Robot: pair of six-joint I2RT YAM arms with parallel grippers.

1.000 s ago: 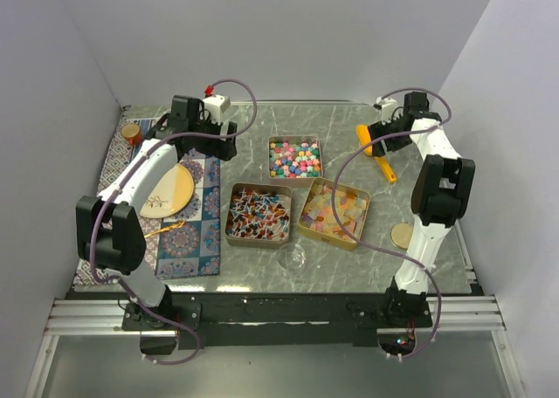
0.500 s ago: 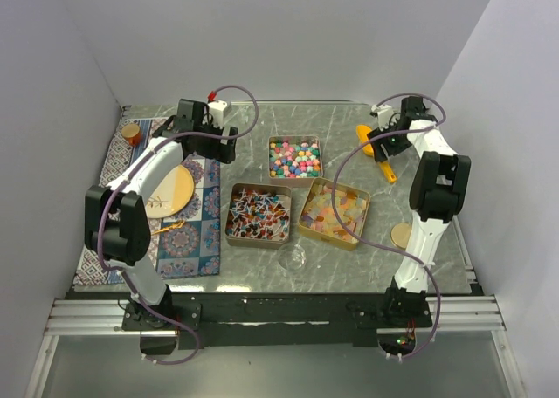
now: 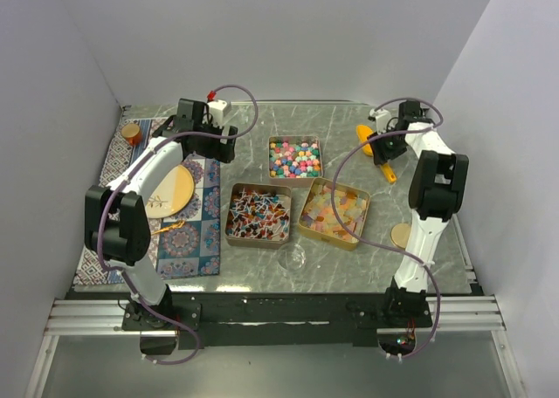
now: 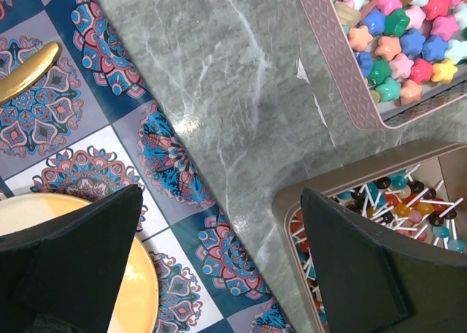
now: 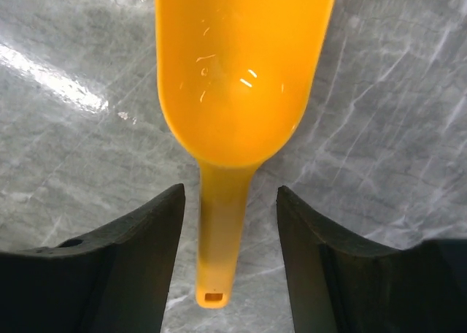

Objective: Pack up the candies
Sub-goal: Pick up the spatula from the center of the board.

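Observation:
Three tins hold the candies: multicolour pieces (image 3: 294,157), red-blue-white stick pieces (image 3: 258,215) and yellow-pink-orange squares (image 3: 334,211). The left wrist view shows the multicolour ones (image 4: 394,33) and the stick ones (image 4: 405,201). My left gripper (image 3: 227,145) is open and empty. It hangs over the mat's edge (image 4: 222,196), between the plate and the stick-candy tin. An orange scoop (image 3: 386,172) lies at the back right. My right gripper (image 3: 385,145) is open just above it. Its fingers straddle the scoop's handle (image 5: 222,238) without touching it.
A patterned mat (image 3: 188,236) on the left carries a yellow plate (image 3: 170,191), a gold spoon (image 3: 171,229) and a small orange-lidded jar (image 3: 131,133). A clear glass bowl (image 3: 292,258) sits near the front. A gold round lid (image 3: 401,235) lies by the right arm.
My left arm has lowered its gripper slightly. My right gripper has moved down over the scoop. The tins have not moved.

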